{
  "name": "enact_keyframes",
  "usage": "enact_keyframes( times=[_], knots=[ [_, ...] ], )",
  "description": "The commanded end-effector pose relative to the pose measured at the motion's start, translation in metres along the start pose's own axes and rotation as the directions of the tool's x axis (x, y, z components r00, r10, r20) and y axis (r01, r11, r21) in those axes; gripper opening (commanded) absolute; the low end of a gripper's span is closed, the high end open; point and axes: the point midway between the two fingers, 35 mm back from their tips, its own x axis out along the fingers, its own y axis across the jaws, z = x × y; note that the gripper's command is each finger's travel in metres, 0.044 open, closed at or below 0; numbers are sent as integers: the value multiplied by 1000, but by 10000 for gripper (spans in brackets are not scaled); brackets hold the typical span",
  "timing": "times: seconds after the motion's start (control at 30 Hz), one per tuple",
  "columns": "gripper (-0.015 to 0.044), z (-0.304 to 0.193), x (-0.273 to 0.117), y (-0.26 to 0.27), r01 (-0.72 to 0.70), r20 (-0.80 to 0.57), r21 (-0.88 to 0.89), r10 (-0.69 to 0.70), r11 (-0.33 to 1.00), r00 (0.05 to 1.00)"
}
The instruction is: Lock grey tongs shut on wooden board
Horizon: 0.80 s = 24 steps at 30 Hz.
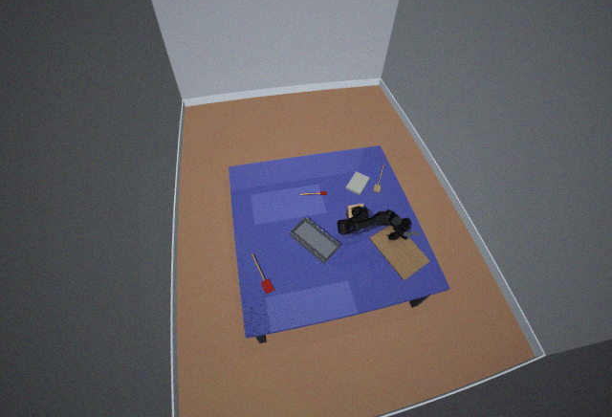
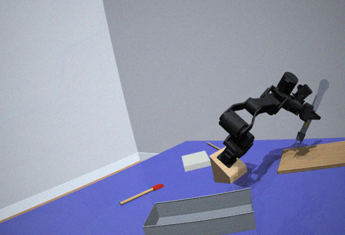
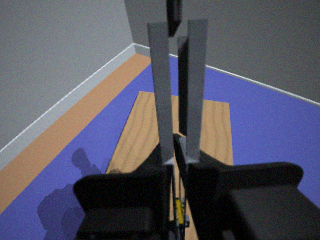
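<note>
The grey tongs (image 1: 414, 233) (image 2: 322, 93) (image 3: 198, 75) are held steeply upright in the air, wide tips up and hinge end down. In the wrist view their two arms run close together with a narrow gap; whether the lock has caught cannot be seen. A yellow mark shows near the hinge. My gripper (image 1: 397, 236) (image 2: 317, 117) (image 3: 171, 138) is shut on the tongs. It is above the near end of the wooden board (image 1: 404, 260) (image 2: 315, 158) (image 3: 216, 125), and the hinge end hangs just over the board's edge area. The roasting tin (image 1: 332, 252) (image 2: 211, 227) holds no tongs.
My arm stands on a wooden wedge block (image 2: 238, 174). A pale block (image 1: 357, 183) (image 2: 196, 162) lies behind it, beside a wooden-handled tool (image 1: 377, 187). A red-tipped spatula (image 1: 323, 193) (image 2: 158, 187) and another red-headed tool (image 1: 267, 286) lie farther left.
</note>
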Motion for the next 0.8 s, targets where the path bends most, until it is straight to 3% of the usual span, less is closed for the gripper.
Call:
enact_keyframes(
  times=[0.0,0.77],
  knots=[
    [-150,1,0,0,1,2,1,-1,1000,1000],
    [-150,11,8,11,-49,-56,1,49,999,997]
  ],
)
